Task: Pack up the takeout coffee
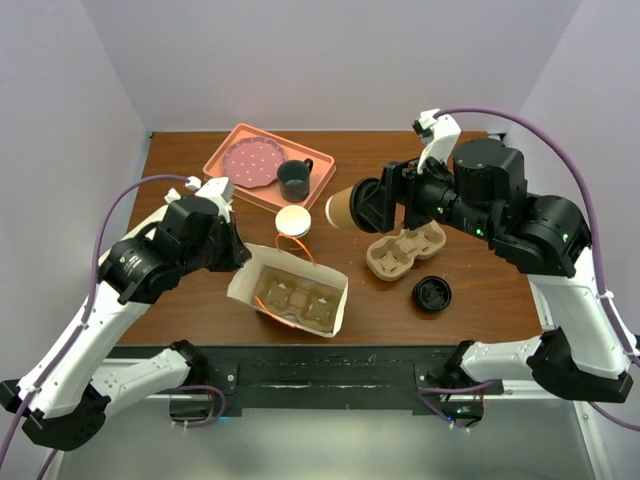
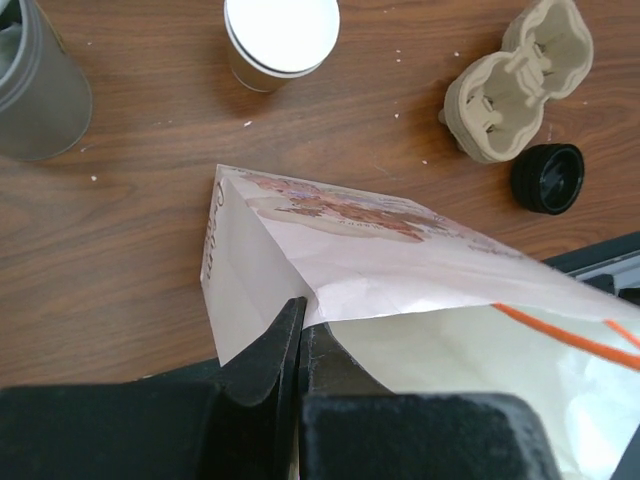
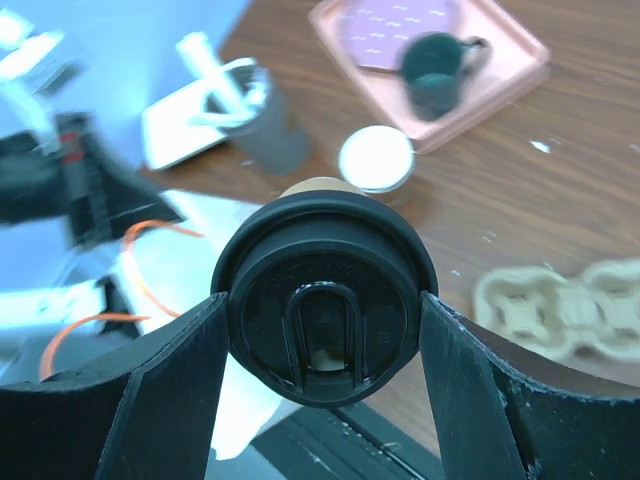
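The takeout coffee (image 1: 343, 208), a tan paper cup with a black lid (image 3: 325, 295), hangs on its side above the table, its base pointing left. My right gripper (image 1: 372, 205) (image 3: 323, 312) is shut on it, one finger on each side of the lid. A white paper bag (image 1: 290, 290) with orange handles stands open at the near middle, with a pulp carrier inside. My left gripper (image 1: 240, 255) (image 2: 300, 322) is shut on the bag's rim (image 2: 330, 290) at its left side.
An empty pulp cup carrier (image 1: 405, 250) and a loose black lid (image 1: 432, 294) lie right of the bag. A white-lidded cup (image 1: 294, 222) stands behind the bag. The pink tray (image 1: 225, 160) at the back holds a plate and a dark green mug (image 1: 294, 178). A grey tumbler (image 2: 35, 90) stands far left.
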Robot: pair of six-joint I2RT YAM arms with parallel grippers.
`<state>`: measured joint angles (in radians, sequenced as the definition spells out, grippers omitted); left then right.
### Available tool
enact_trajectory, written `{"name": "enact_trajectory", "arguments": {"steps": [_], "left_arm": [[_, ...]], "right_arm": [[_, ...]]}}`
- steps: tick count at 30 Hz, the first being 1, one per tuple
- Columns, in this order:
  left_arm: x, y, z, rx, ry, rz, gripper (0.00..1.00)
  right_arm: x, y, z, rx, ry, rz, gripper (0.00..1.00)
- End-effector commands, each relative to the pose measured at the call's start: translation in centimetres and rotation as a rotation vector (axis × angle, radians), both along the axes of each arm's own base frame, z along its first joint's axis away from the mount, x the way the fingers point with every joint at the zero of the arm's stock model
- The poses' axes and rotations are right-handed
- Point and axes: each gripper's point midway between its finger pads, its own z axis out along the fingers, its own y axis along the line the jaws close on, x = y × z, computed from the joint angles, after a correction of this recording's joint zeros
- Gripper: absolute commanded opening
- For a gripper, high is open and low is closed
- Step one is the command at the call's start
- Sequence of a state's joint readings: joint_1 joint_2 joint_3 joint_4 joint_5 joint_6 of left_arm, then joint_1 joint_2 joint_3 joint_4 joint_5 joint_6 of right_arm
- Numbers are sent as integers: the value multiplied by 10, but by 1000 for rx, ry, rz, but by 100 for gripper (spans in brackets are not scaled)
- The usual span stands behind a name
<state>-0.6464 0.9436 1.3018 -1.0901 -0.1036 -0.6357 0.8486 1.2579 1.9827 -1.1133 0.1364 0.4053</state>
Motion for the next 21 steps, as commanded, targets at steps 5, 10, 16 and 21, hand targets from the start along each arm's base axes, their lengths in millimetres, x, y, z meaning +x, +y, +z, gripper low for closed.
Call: {"name": "enact_trajectory", "arguments": {"steps": [5,10,16,21], "left_arm": [[5,-14,30,-83,-3,8,0],[8,-17,28,-85,14,19,0],[10,-19,23,-95,43,42,0],[12,-27,29,-142,41,43,0]], "right_arm": [[-37,69,46,123,-123,342,34],[-35,77,85,197,-222,346,33],[-48,84,114,257,-295,435,32],[-71,86,82,213,-230,560,33]]}}
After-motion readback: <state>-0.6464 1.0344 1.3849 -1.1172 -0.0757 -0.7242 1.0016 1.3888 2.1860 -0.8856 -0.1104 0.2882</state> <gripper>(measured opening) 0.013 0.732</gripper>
